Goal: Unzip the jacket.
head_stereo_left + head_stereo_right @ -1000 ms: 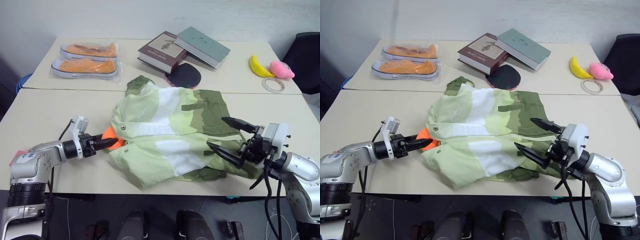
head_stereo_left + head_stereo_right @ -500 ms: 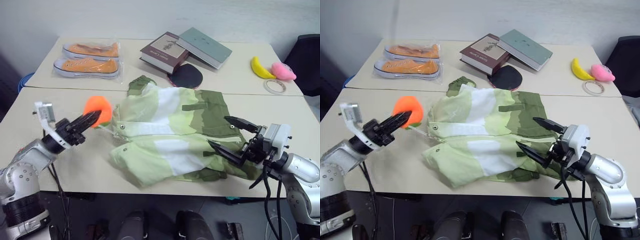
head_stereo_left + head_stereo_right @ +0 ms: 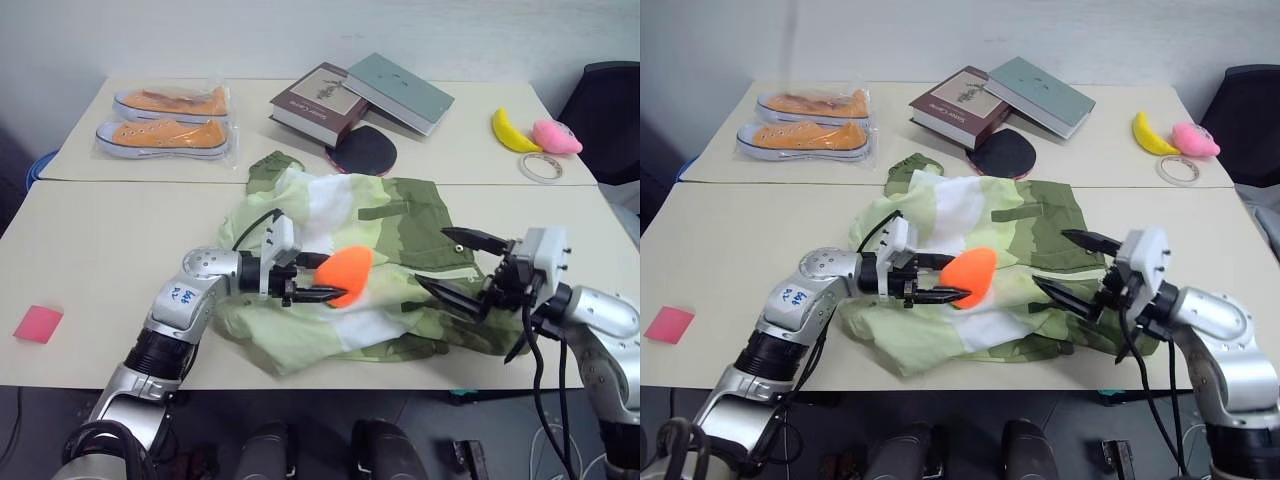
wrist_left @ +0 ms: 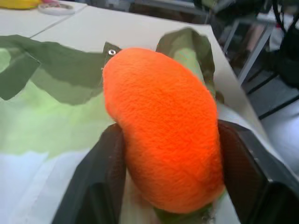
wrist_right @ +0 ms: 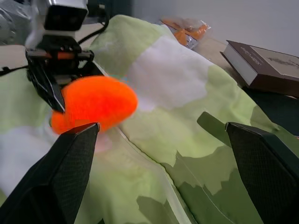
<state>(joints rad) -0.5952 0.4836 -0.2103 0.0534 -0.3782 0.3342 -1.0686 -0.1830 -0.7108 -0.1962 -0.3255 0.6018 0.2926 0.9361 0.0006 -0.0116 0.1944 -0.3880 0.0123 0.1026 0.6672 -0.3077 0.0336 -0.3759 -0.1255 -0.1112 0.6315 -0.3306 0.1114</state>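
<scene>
The jacket point(image 3: 400, 225) lies crumpled across the near table, in blocks of pale lime, white and olive. My left gripper point(image 3: 322, 277) reaches in from the left over the jacket's middle. It is shut on an orange plush pull point(image 3: 348, 275), which sits between the two fingers point(image 4: 100, 186) in the left wrist view. My right gripper point(image 3: 432, 256) hovers over the olive right part of the jacket with its jaws wide apart and nothing between them. In the right wrist view the orange plush pull point(image 5: 93, 105) and the left gripper point(image 5: 51, 84) show beyond the right fingers point(image 5: 70, 172).
On the far table lie wrapped orange sneakers point(image 3: 165, 118), stacked books point(image 3: 355, 95), a black paddle point(image 3: 362, 150), a yellow banana toy point(image 3: 508, 130), a pink toy point(image 3: 556, 135) and a tape ring point(image 3: 540, 167). A pink slip point(image 3: 38, 324) lies at the near left.
My left gripper has swung right with the orange pull, from the jacket's left edge to over its middle. The right gripper has stayed open and almost still.
</scene>
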